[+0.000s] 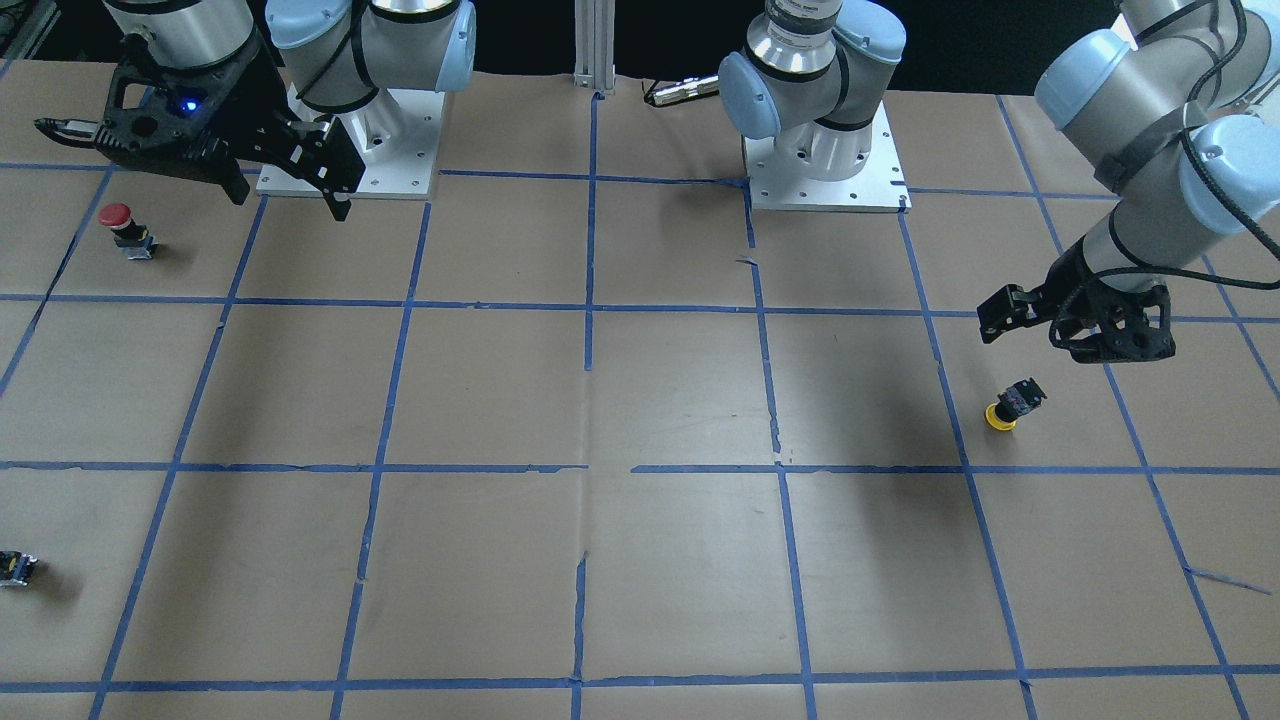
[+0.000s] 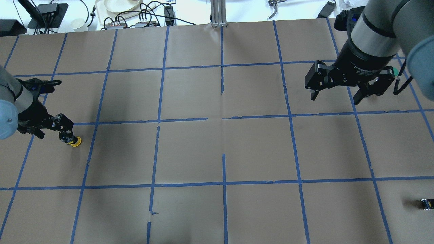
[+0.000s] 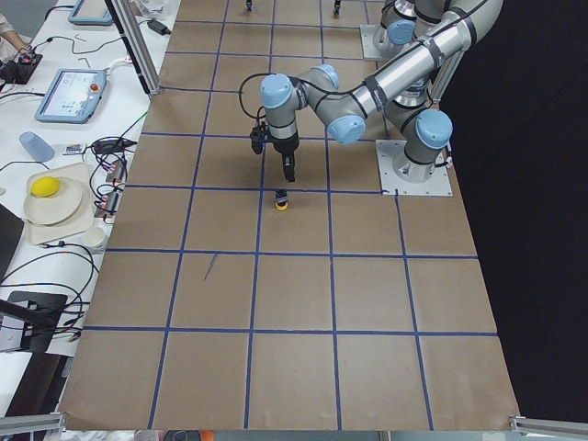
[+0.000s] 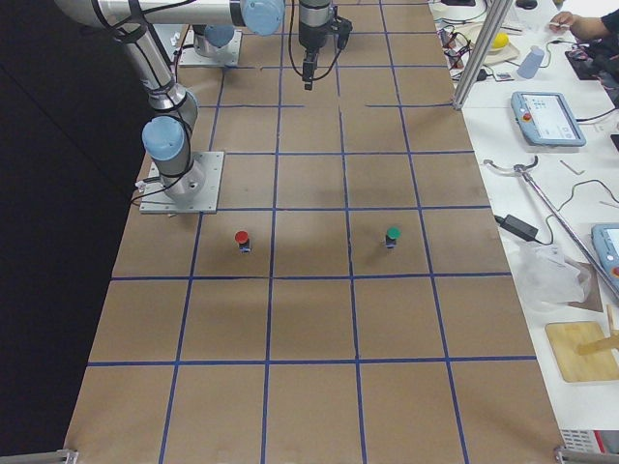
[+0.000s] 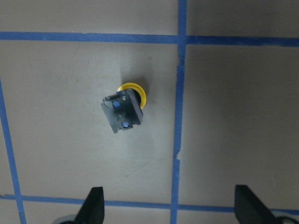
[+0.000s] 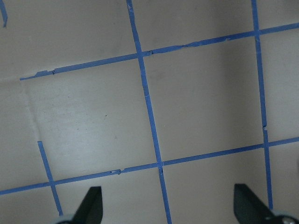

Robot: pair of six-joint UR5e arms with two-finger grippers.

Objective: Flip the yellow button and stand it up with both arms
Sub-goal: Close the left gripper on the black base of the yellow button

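Covering the desk (image 2: pixel 190 152) is brown paper, ruled into squares by blue tape (image 2: pixel 222 84). From the robot-side edge the left arm (image 1: pixel 1150 150) reaches out and bends down, while the right arm (image 1: pixel 360 50) also reaches out, high over the desk. The left end effector (image 5: pixel 169 203) hangs just above the yellow button (image 5: pixel 126 109), fingers spread wide, clear of it. The right end effector (image 2: pixel 335 99) is raised, equally spread and empty. The yellow button rests cap-down and leaning, grey-blue base uppermost, about midway between the robot-side and operators' edges, with bare paper and tape around it. Well apart, toward the desk's right end, a red-capped button (image 4: pixel 242 238) stands upright near the right arm's base plate. In line with it, a green-capped button (image 4: pixel 392 235) stands nearer the operators' edge.
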